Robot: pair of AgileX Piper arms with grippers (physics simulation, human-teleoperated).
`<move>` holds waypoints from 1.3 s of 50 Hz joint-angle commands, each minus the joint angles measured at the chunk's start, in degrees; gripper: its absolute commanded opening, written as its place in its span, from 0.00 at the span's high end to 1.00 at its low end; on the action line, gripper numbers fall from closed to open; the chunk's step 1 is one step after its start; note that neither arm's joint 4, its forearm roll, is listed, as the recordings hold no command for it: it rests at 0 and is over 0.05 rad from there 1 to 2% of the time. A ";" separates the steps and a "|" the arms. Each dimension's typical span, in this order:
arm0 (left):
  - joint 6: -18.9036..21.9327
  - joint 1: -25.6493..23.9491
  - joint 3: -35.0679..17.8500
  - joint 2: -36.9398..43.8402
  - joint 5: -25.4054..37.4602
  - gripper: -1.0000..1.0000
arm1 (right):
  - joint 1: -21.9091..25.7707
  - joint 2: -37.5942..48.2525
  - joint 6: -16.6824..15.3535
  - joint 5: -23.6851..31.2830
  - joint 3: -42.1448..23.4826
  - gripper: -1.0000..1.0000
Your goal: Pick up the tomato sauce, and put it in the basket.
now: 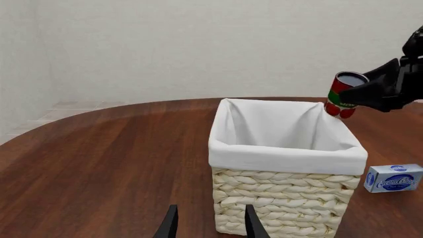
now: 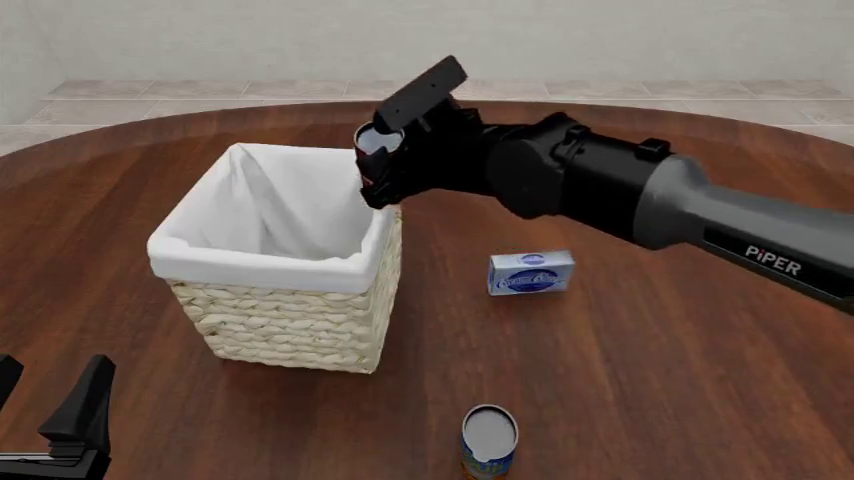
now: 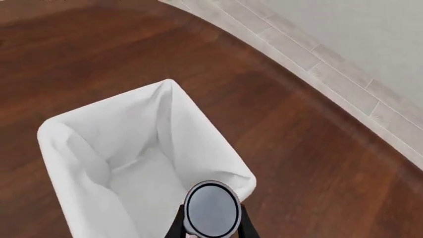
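A round, dark brown wooden table fills the scene. A small blue-and-white box lies on it right of centre. A larger can with a silver top stands at the near edge. Beyond the table, pale floor tiles meet a white wall.

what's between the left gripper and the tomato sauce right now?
The basket. In the left wrist view it stands right ahead of the left gripper, and the tomato sauce, clamped in the right gripper, hangs above its far rim.
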 commanded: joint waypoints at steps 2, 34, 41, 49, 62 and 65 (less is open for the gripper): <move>0.00 0.00 0.00 0.00 0.00 0.00 | 1.79 2.93 0.31 1.58 -4.88 1.00; 0.00 0.00 0.00 0.00 0.00 0.00 | 6.49 10.55 1.31 2.82 -10.59 1.00; 0.00 0.00 0.00 0.00 0.00 0.00 | 6.80 12.93 1.49 3.63 -13.04 1.00; 0.00 0.00 0.00 0.00 0.00 0.00 | 7.02 15.33 1.71 4.41 -15.42 1.00; 0.00 0.00 0.00 0.00 0.00 0.00 | 7.02 15.33 1.71 4.41 -15.42 1.00; 0.00 0.00 0.00 0.00 0.00 0.00 | 7.02 15.33 1.71 4.41 -15.42 1.00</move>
